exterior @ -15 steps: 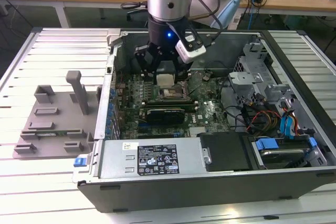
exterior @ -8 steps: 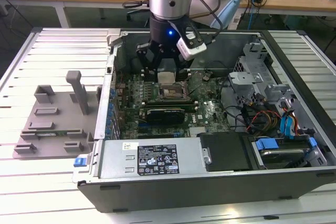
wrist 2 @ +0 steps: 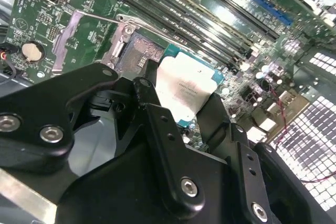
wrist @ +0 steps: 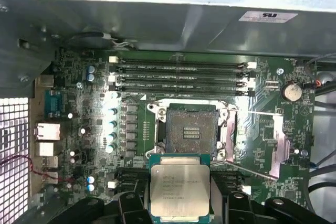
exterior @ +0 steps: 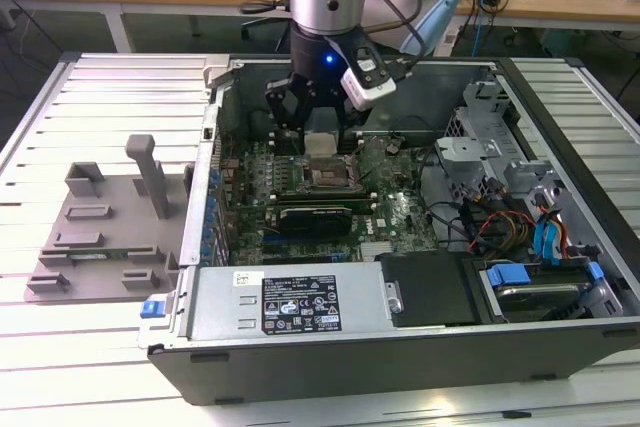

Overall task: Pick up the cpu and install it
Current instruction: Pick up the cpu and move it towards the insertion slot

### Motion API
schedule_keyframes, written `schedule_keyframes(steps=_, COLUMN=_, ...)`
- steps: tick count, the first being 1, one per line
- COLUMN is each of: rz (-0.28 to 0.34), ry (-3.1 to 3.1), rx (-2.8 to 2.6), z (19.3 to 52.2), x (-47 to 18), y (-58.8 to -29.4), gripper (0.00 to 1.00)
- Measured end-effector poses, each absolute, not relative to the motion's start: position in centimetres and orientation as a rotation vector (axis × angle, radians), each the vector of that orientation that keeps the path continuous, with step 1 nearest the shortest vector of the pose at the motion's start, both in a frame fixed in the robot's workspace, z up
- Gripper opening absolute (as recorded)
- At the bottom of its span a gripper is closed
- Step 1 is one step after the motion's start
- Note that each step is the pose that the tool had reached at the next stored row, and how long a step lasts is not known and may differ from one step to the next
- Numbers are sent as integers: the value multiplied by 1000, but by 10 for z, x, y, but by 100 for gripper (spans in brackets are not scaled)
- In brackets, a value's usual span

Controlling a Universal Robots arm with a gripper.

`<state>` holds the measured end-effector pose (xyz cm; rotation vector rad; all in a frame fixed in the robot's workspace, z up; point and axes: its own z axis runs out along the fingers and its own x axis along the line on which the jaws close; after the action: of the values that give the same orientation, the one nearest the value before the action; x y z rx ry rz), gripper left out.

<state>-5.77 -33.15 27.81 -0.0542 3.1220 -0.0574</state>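
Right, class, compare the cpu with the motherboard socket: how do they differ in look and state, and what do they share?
The cpu has a pale silvery metal top; the socket is dark, with a contact grid at its centre. The cpu is gripped in the claw, not seated; the socket sits fixed on the motherboard, empty. Both are square with a similar outline.

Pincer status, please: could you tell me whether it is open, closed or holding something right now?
Pincer: closed on the cpu, gripping it by two opposite edges; the socket is empty.
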Motion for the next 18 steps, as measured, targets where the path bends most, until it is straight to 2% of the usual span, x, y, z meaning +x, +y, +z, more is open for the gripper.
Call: schedule_keyframes(steps=18, rz=-58, ry=3122, rx=-54, z=262, x=-43, y=-311, gripper=55)
